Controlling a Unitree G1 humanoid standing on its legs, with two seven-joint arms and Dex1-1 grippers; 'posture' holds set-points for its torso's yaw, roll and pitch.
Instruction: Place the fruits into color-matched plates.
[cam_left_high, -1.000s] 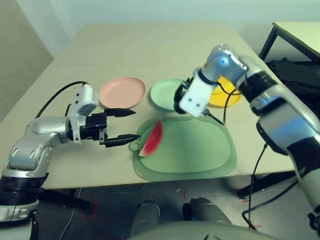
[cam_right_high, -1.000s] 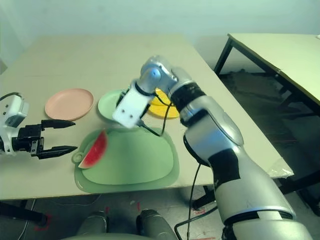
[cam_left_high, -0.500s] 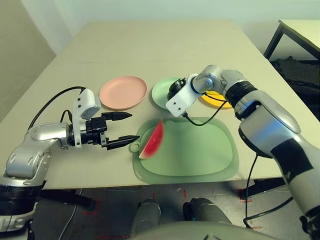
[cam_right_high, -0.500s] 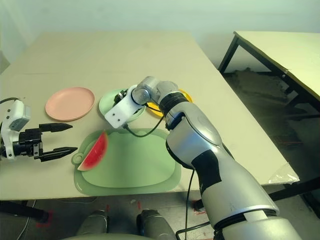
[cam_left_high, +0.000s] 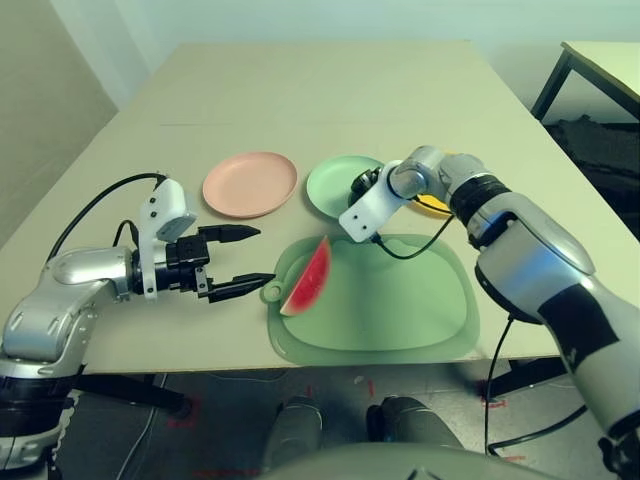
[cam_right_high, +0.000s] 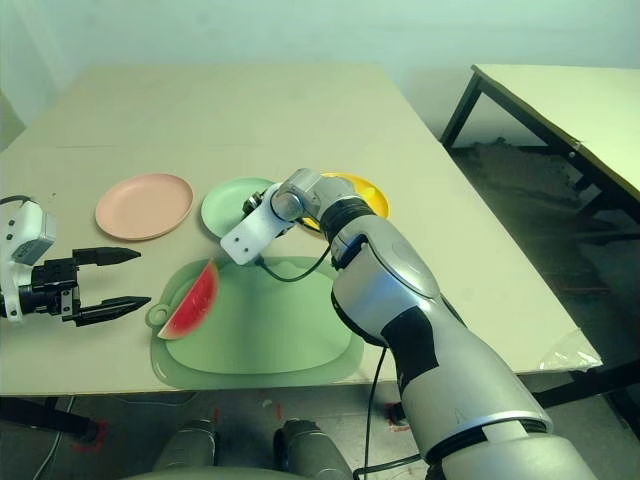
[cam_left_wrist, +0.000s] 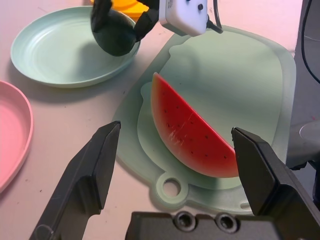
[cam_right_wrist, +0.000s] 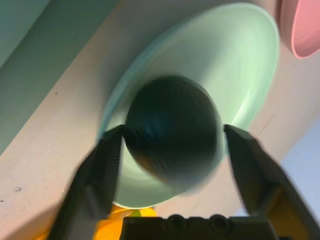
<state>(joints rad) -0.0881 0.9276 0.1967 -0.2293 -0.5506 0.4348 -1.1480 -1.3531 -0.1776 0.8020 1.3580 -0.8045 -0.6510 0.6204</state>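
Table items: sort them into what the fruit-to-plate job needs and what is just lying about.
Job: red watermelon wedge, dark green avocado, salmon pink plate, mint green plate, bright yellow plate.
Lying about: pale green cutting mat, second table.

3 plates (cam_left_high: 250, 184) sit in a row across the middle of the frame on the tabletop (cam_left_high: 320, 90). The avocado (cam_left_wrist: 116, 36) sits over the middle plate's right rim. Below them lies the cutting mat (cam_left_high: 400, 300), with the watermelon wedge (cam_left_high: 308, 280) on its left part.
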